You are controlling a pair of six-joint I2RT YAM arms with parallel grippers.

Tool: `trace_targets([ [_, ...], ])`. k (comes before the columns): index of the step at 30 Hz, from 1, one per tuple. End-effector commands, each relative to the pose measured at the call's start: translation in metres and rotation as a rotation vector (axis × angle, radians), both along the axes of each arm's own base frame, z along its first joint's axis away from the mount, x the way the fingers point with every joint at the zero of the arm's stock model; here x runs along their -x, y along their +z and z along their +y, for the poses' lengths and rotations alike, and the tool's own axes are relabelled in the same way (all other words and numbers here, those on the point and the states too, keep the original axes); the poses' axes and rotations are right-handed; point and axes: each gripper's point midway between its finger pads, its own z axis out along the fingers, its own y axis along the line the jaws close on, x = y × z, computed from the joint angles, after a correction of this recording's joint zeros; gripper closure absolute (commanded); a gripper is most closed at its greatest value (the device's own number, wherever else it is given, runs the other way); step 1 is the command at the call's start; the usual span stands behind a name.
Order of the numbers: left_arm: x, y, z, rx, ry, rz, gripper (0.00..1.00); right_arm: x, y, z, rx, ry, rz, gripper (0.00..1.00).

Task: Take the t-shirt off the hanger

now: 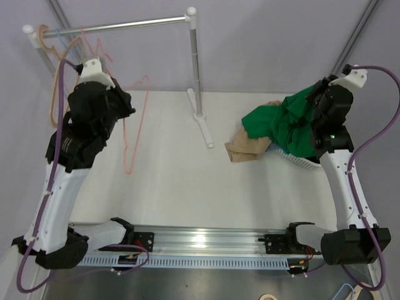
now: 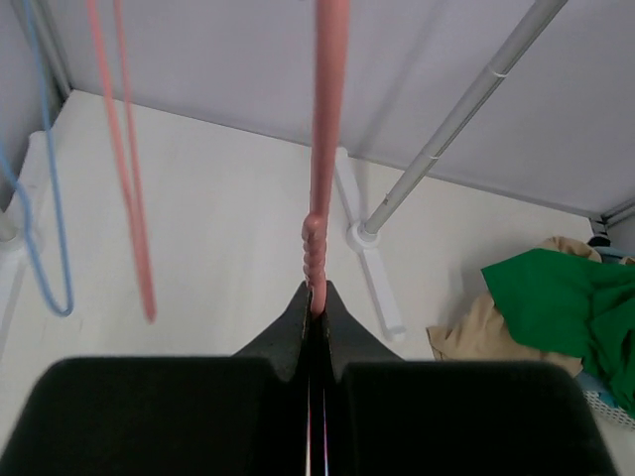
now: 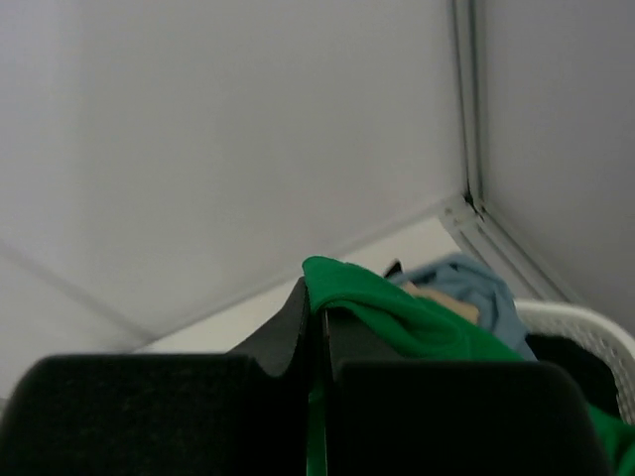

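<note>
Your white table [image 1: 187, 187] carries a clothes rack [image 1: 131, 25] at the far left, its rail running right to an upright post [image 1: 195, 69] near the middle. The green t-shirt [image 1: 281, 122] hangs bunched at the far right of the table, well apart from the rack. It is draped over a tan garment [image 1: 247, 149] and the rim of a white basket [image 1: 303, 164].

Your right gripper [image 3: 316, 302] is raised high above that heap with its jaws pinched together on a fold of the green cloth. In the right wrist view, the fabric rises right between the fingertips, and a blue garment [image 3: 476, 288] shows just beyond it in the basket.

On the left, the pink hanger [image 2: 327, 119] is bare. Your left gripper [image 2: 316, 297] is clamped on its thin wire, at the ribbed part near the rack's left end. A second pink hanger [image 2: 124, 149] and a blue hanger [image 2: 50, 248] hang just left of it.

So the t-shirt is at the right claw and nowhere near the left one — the width of the table lies between shirt and hanger.
</note>
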Motion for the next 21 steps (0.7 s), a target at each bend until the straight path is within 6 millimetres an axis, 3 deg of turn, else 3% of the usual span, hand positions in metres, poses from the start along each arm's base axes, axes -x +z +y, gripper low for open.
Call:
trace_targets([
  [1, -0.010, 0.046, -0.025, 0.057, -0.161, -0.094, 0.99, 0.010, -0.037, -0.016, -0.156, -0.061, 0.043, 1.00],
  [2, -0.019, 0.043, -0.030, 0.050, -0.171, -0.077, 0.99, 0.008, -0.055, -0.017, -0.173, -0.066, 0.090, 1.00],
  [4, -0.023, 0.055, -0.034, 0.050, -0.188, -0.102, 0.99, 0.005, -0.099, -0.014, -0.194, -0.068, 0.220, 0.98],
  [5, -0.026, 0.069, -0.034, 0.048, -0.190, -0.131, 0.99, -0.007, -0.141, -0.010, -0.223, -0.062, 0.325, 0.97],
  [7, -0.033, 0.071, -0.034, 0.039, -0.185, -0.118, 0.99, -0.018, -0.203, 0.013, -0.258, 0.038, 0.510, 0.97],
  [8, -0.029, 0.092, -0.029, 0.045, -0.178, -0.164, 0.99, -0.028, -0.253, 0.017, -0.291, 0.026, 0.645, 1.00],
  [9, -0.040, 0.087, -0.032, 0.038, -0.175, -0.143, 0.99, -0.021, -0.283, 0.018, -0.310, 0.006, 0.763, 1.00],
  [12, -0.047, 0.098, -0.028, 0.030, -0.156, -0.155, 0.99, -0.021, -0.323, 0.019, -0.328, -0.016, 0.872, 1.00],
  [15, -0.050, 0.104, -0.026, 0.038, -0.169, -0.168, 0.99, -0.022, -0.303, 0.018, -0.318, -0.021, 0.784, 0.96],
  [19, -0.061, 0.099, -0.016, 0.040, -0.154, -0.157, 0.99, -0.026, -0.223, 0.007, -0.272, -0.025, 0.612, 0.81],
  [20, -0.065, 0.097, -0.010, 0.041, -0.139, -0.151, 0.99, -0.026, -0.210, 0.007, -0.265, -0.023, 0.592, 0.71],
  [21, -0.069, 0.093, -0.010, 0.042, -0.142, -0.142, 0.99, -0.024, -0.201, 0.005, -0.255, -0.026, 0.589, 0.70],
])
